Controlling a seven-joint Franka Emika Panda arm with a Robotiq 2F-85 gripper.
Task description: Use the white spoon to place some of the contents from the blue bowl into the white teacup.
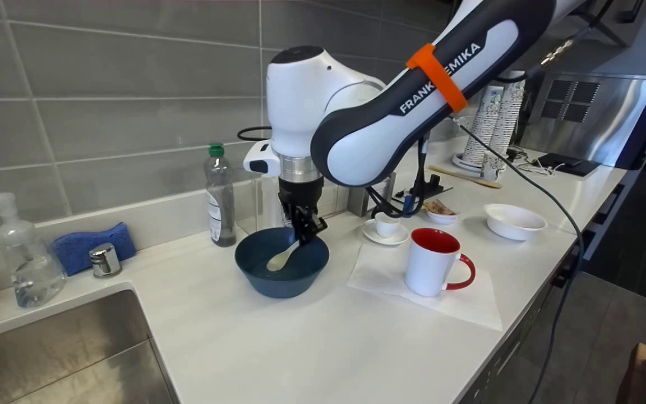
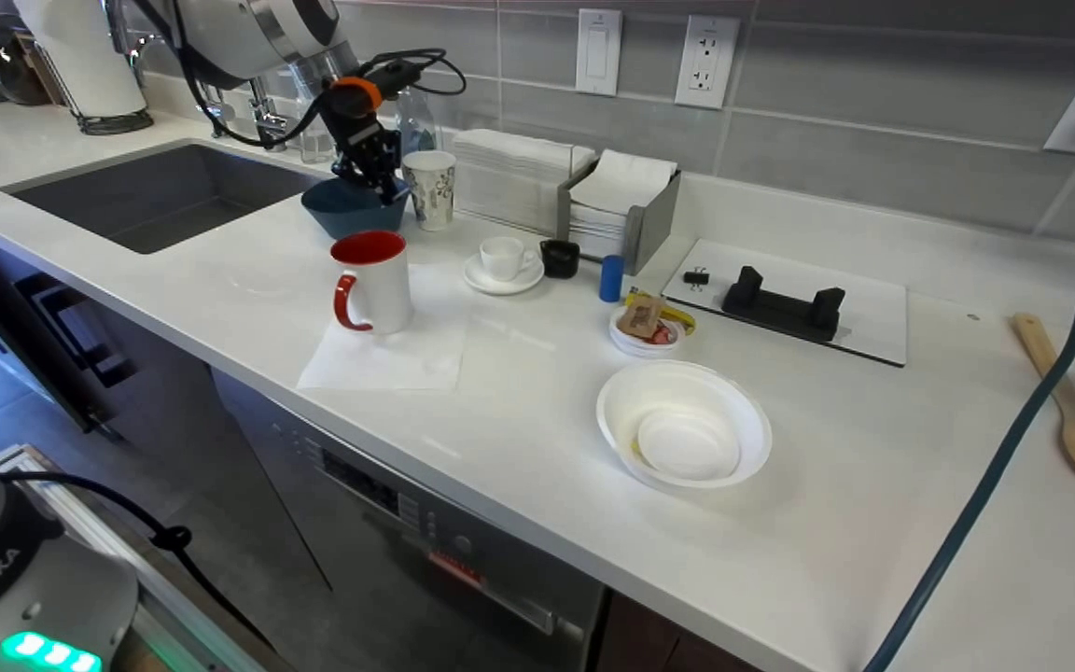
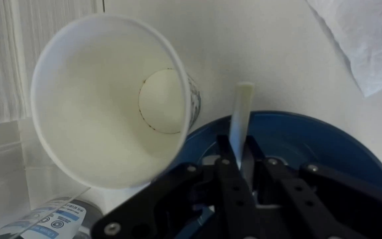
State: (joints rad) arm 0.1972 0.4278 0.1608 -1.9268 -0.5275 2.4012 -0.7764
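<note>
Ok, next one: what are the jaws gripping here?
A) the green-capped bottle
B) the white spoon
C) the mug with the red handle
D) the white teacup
B: in an exterior view the white spoon slants down from the jaws, seen against the inside of the blue bowl, and in the wrist view it pokes out from between them.
</note>
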